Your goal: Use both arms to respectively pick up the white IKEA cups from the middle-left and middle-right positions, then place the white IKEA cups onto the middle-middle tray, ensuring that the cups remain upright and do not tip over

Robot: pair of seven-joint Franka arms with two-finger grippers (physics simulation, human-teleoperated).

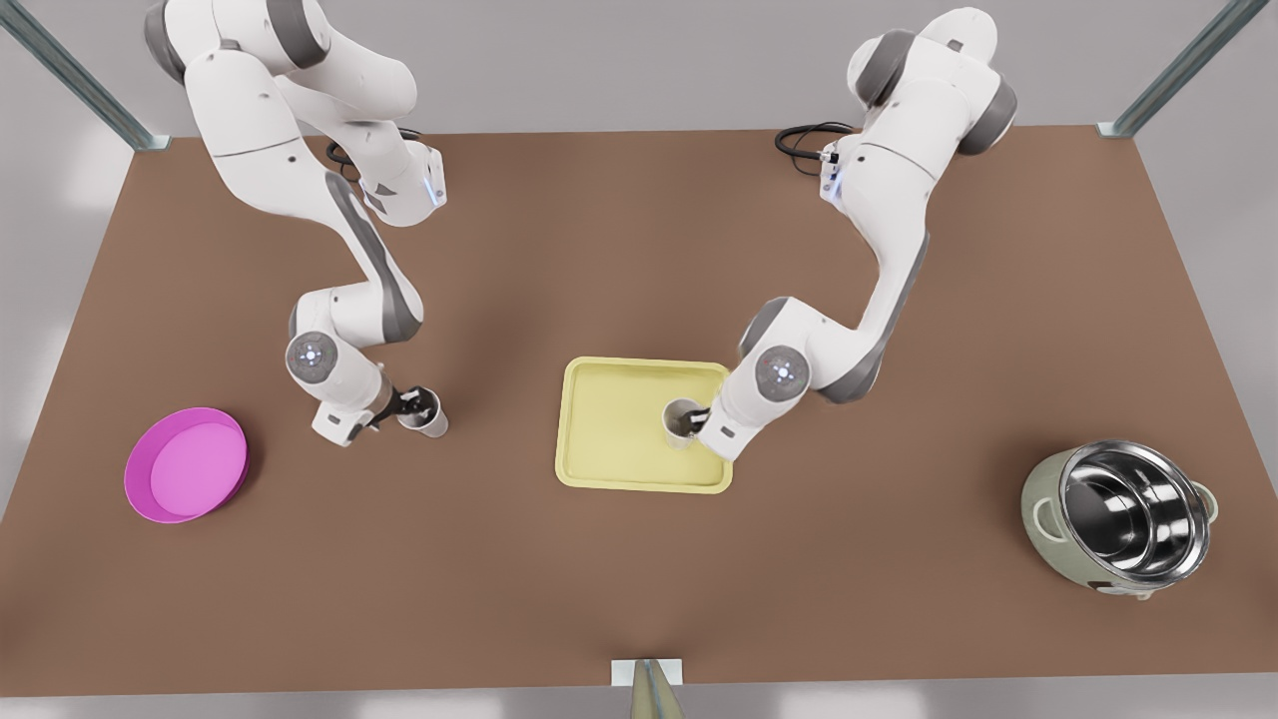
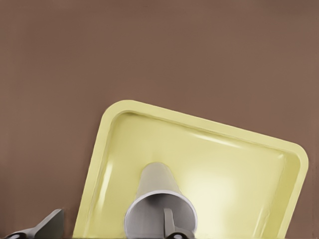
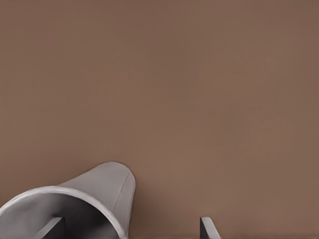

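1. Left gripper (image 1: 697,419) is open around the wall of one white cup (image 1: 683,421): one finger inside the rim, one outside. Cup upright over the tray (image 1: 611,419).
2. Right gripper (image 1: 407,405) is open around the second cup's wall likewise, over bare table (image 1: 639,250), well apart from the tray, which lies toward the front view's right.
3. Count: two cups, one tray.

2 white jointed arms (image 1: 339,210), grey joint covers, black cables, small black fingers (image 1: 407,403).
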